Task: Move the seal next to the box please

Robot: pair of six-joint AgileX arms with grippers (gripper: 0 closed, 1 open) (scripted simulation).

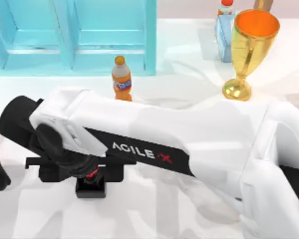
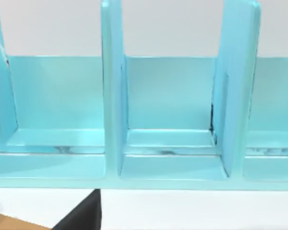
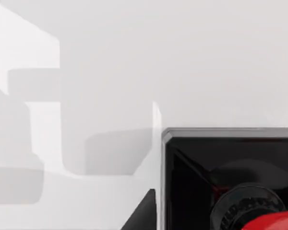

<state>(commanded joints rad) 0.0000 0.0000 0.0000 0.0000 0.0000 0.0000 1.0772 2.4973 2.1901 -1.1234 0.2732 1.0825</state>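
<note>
Top view – right gripper (image 1: 91,175) seemingly grips seal (image 1: 90,188)

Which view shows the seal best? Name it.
The right wrist view: the seal sits close, with its black square base and the red knob's edge plain. The top view gives a glimpse of the seal beneath the right gripper, which covers most of it. The left wrist view faces a blue rack.

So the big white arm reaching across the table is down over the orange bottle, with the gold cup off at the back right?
Not the bottle. In the top view the right gripper is over the seal; the orange bottle stands apart, farther back. The gold cup is back right.
</note>
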